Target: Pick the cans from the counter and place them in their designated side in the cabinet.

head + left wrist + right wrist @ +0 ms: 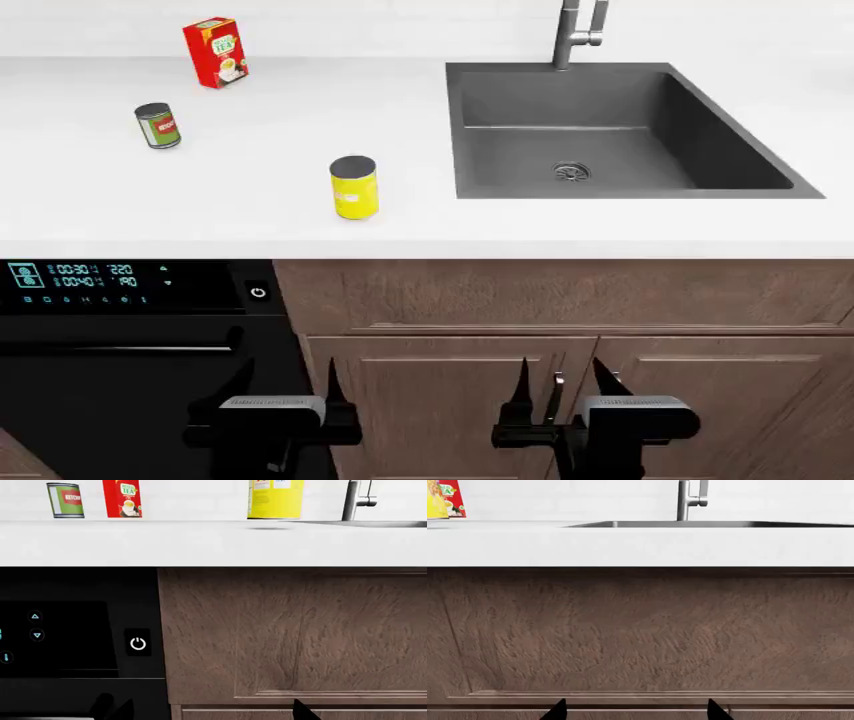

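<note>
Both cans are sitting upright on the white counter (400, 230). The yellow can (354, 187) is near the front edge, just left of the sink (627, 175). The green can (158, 126) with the red label is further back and off to the left, well apart from the yellow one. A red tea box (215, 52) stands behind the green can, near the back wall. The faucet (578, 32) rises behind the sink.

Both arms hang low, in front of the lower fronts and below counter height. The left gripper (287, 385) is spread wide with nothing in it, in front of the black oven (120, 340). The right gripper (567, 385) is spread too, also empty, facing the wooden cabinet doors (574, 390). The counter edge overhangs between the grippers and the cans.
</note>
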You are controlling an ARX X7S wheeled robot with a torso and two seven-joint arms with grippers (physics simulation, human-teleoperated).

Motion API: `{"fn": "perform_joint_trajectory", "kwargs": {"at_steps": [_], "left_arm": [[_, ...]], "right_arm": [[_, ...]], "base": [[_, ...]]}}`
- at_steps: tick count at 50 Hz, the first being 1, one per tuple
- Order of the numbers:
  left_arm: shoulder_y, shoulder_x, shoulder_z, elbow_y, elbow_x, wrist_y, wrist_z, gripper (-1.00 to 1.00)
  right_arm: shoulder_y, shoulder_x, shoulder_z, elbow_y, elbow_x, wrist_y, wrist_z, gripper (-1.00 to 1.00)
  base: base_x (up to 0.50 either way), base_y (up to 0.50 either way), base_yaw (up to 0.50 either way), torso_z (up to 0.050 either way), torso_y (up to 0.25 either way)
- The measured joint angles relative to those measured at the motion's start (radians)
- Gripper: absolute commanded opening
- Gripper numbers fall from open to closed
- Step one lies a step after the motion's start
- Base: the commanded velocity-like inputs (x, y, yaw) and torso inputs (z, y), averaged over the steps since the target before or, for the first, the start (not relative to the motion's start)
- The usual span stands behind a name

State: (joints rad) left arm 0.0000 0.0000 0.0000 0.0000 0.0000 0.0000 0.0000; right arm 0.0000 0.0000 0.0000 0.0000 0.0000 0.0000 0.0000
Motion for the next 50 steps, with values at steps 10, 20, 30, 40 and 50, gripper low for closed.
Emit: {"fn": "perform_joint_trajectory", "kwargs": {"at_steps": [10,20,30,40,50], "left_arm": [[0.0,-0.019,0.025,-0.002,-0.015,-0.001,-0.017,1.0],[0.001,-0.045,0.048,-0.007,-0.035,0.004,-0.033,1.0],[0.0,-0.062,0.067,-0.008,-0.05,0.01,-0.05,1.0],[-0.005,-0.081,0.081,0.02,-0.074,-0.017,-0.058,1.0],[-0.047,-0.129,0.067,0.25,-0.156,-0.21,-0.055,1.0]], "right_arm": [[0.009,0.02,-0.028,0.008,0.017,0.003,0.022,1.0],[0.013,0.039,-0.059,0.008,0.035,0.006,0.049,1.0],[0.014,0.057,-0.082,0.007,0.052,0.001,0.07,1.0],[0.01,0.079,-0.096,-0.054,0.073,0.049,0.084,1.0],[0.099,0.14,-0.103,-0.313,0.131,0.363,0.076,1.0]], "base": [[0.0,0.12,0.0,0.0,0.0],[0.0,0.48,0.0,0.0,0.0],[0.0,0.48,0.0,0.0,0.0],[0.0,0.12,0.0,0.0,0.0],[0.0,0.0,0.0,0.0,0.0]]}}
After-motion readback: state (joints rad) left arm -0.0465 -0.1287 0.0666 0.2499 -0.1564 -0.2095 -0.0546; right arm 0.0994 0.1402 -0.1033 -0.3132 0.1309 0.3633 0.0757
